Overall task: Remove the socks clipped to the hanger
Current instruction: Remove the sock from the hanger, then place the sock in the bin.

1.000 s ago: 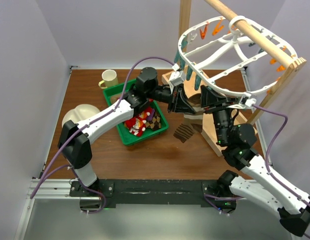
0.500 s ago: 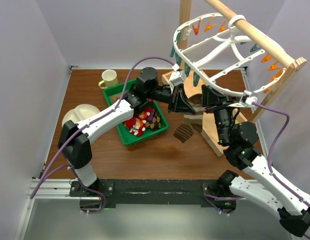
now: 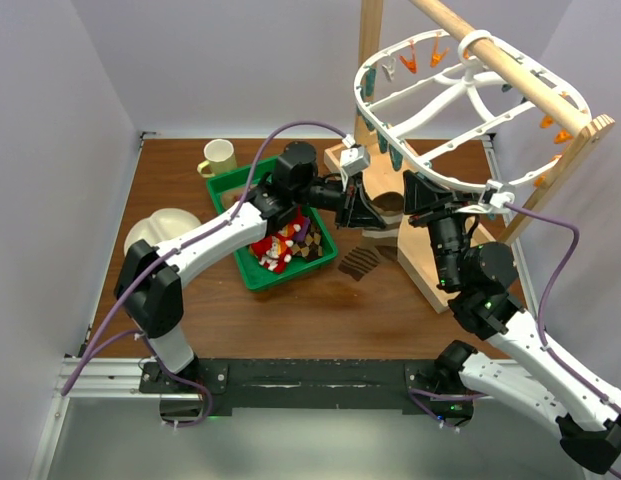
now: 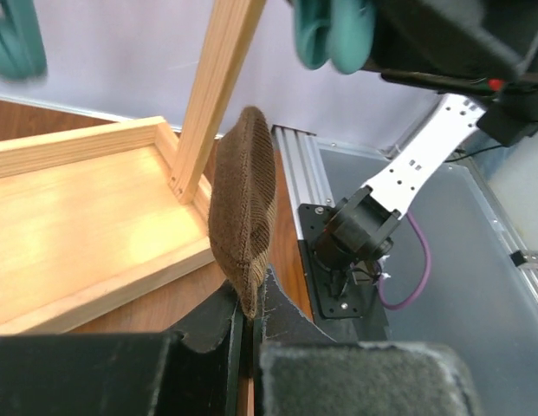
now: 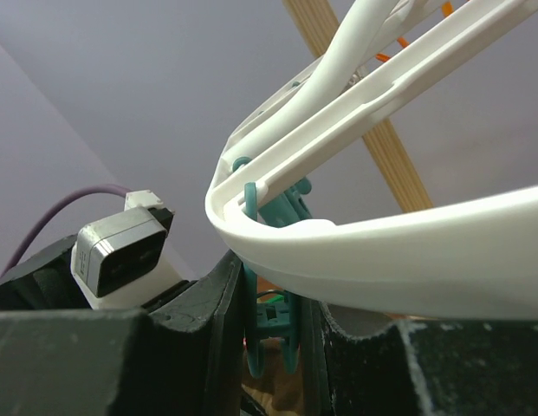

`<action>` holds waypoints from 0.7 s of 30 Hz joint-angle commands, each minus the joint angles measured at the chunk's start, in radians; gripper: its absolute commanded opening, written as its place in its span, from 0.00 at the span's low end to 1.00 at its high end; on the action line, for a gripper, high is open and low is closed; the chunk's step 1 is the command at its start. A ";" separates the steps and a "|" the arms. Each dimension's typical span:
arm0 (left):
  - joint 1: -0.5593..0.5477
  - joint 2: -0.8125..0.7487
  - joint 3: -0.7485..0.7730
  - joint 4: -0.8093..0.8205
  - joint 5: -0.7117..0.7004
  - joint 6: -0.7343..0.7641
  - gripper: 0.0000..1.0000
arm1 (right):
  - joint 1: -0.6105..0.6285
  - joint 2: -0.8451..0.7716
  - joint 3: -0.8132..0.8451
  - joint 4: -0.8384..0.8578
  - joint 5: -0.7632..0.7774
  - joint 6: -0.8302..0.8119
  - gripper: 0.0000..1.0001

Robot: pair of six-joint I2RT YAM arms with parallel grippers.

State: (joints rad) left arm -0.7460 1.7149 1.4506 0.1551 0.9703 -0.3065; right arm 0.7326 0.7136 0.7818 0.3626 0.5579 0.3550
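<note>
A brown ribbed sock (image 4: 243, 208) is pinched by its end in my left gripper (image 4: 244, 316), which is shut on it. From above, this sock (image 3: 358, 263) hangs below the left gripper (image 3: 362, 212), off the clips. The white oval hanger (image 3: 460, 95) hangs tilted from the wooden rail. My right gripper (image 5: 273, 347) is shut on a teal clip (image 5: 273, 325) just under the hanger's rim (image 5: 407, 251), and sits right of the left gripper (image 3: 410, 195). Red and patterned socks (image 3: 283, 243) lie in the green bin.
The green bin (image 3: 252, 270) stands left of the grippers, with a mug (image 3: 219, 156) behind it and a white bowl (image 3: 160, 228) at the far left. The wooden stand's base tray (image 3: 420, 265) and rail (image 3: 500, 55) fill the right. Orange clips (image 3: 418, 58) dangle from the hanger's far rim.
The brown sock is still held in the left gripper and now hangs slightly lower. The hanger has swung, and the right jaws are still shut on the teal clip.
</note>
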 commanded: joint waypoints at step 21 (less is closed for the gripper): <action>0.017 -0.109 -0.045 -0.005 -0.146 0.006 0.00 | -0.004 -0.051 0.022 -0.165 -0.042 0.053 0.98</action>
State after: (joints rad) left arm -0.7399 1.6714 1.4208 0.1387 0.8692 -0.3027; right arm 0.7319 0.6895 0.7982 0.2306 0.5465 0.3866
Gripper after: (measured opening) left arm 0.042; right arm 0.983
